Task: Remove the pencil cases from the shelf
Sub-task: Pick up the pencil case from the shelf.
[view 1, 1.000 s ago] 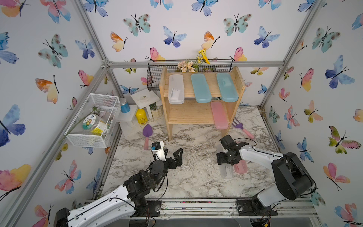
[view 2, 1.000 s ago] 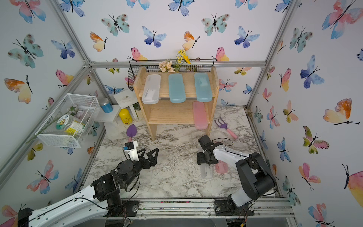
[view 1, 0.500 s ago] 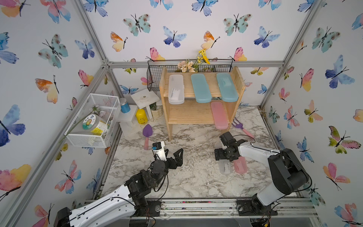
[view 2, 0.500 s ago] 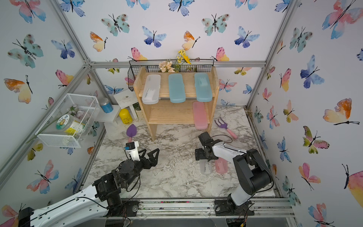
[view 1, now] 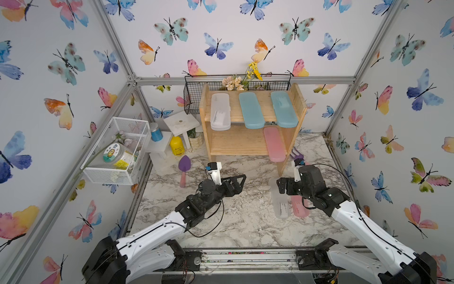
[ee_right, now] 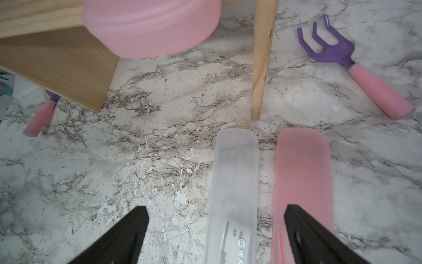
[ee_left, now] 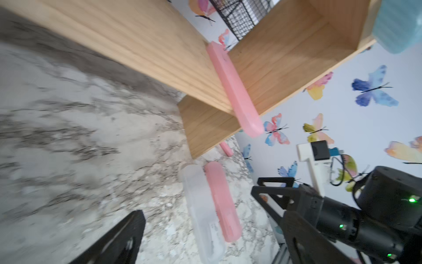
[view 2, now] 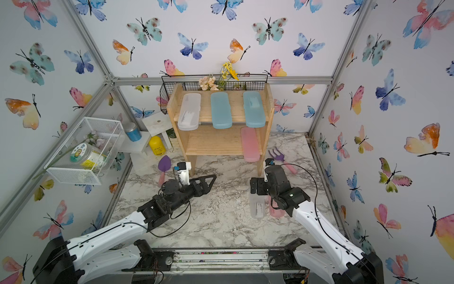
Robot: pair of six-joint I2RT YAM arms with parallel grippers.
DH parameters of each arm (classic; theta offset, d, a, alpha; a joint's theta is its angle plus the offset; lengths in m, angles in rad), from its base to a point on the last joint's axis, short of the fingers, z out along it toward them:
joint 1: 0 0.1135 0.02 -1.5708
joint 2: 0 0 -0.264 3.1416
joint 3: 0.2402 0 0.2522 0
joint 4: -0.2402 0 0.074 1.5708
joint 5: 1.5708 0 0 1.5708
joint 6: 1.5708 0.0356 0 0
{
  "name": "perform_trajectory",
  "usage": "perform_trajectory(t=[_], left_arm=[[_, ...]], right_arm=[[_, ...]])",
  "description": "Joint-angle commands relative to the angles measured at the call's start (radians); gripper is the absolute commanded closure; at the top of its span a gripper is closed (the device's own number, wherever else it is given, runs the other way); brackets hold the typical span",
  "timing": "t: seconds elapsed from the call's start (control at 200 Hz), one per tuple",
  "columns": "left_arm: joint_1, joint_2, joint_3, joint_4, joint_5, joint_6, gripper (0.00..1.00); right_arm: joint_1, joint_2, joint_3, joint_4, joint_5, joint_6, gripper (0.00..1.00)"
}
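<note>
The right gripper [ee_right: 215,206] has just spread, leaving the frosted pencil case [ee_right: 233,182] on the marble tabletop [view 1: 245,221] just beside the pink pencil case [ee_right: 303,164], so 2 are off the shelf [view 1: 235,145] and 4 remain; the left gripper [view 1: 239,185] hovers spread, empty.

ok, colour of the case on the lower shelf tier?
Pink pencil case, clearest in a top view.

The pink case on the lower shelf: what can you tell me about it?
The pink case is a long, flat box of frosted pink plastic with rounded ends. It lies flat on the lower board of the shelf, beside the right side panel, near end overhanging the front edge. Only the shelf touches it.
</note>
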Motion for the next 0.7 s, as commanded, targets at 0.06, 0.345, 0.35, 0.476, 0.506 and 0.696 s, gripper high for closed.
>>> perform_trajectory(t=[0.06, 0.345, 0.35, 0.476, 0.506, 0.696], left_arm=[[0.003, 0.256, 0.259, 0.085, 0.316, -0.047, 0.01], [0.037, 0.533, 0.398, 0.266, 0.389, -0.168, 0.01], [0.036, 0.538, 0.401, 0.267, 0.391, -0.17, 0.01], [0.038, 0.642, 0.437, 0.372, 0.395, -0.245, 0.01], [0.041, 0.657, 0.437, 0.403, 0.385, -0.26, 0.0], [0.049, 0.741, 0.51, 0.404, 0.365, -0.279, 0.02]], right_arm=[[-0.045, 0.048, 0.095, -0.142, 0.051, -0.019, 0.01], [-0.173, 0.058, 0.191, -0.174, -0.066, -0.071, 0.01], [-0.174, 0.059, 0.191, -0.175, -0.068, -0.072, 0.01], [-0.194, 0.06, 0.202, -0.167, -0.104, -0.089, 0.01], [-0.197, 0.059, 0.205, -0.167, -0.111, -0.093, 0.01], [-0.213, 0.071, 0.223, -0.192, -0.132, -0.127, 0.01]])
